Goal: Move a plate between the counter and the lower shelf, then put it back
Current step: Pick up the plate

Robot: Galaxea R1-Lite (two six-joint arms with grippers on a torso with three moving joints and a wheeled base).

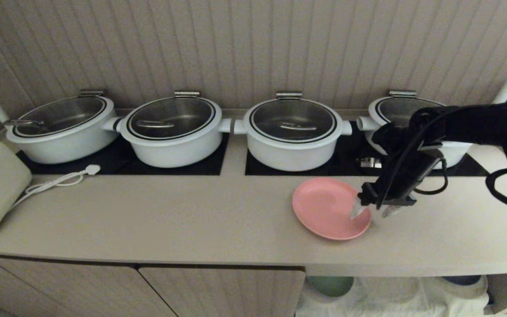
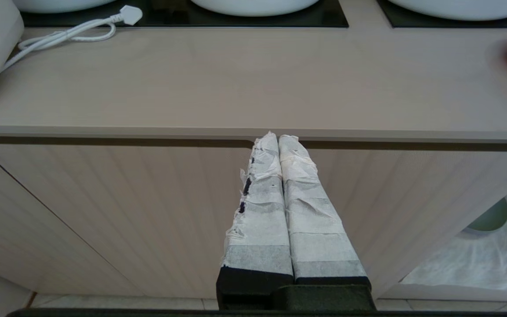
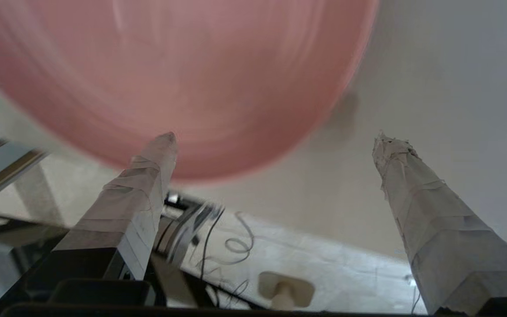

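The right gripper stands over the near right rim of the pink plate, its two tape-wrapped fingers spread wide with nothing between them. One finger reaches over the plate's surface; the other stands outside the rim, over bare countertop. The plate is released: it lies flat on the counter, in front of the third white pot and near the front edge. Whether a fingertip touches the plate cannot be told.

The left gripper is parked above counter level, out in front of the counter edge, fingers pressed together and empty.

Task status, as a judgement: the plate rests on the counter with the jaws apart around its rim. This fits either the final put-back just completed or a first pick-up about to start; the views do not settle which. The lower shelf shows a white cloth and a green plate beneath the counter edge, with no pink plate on it.
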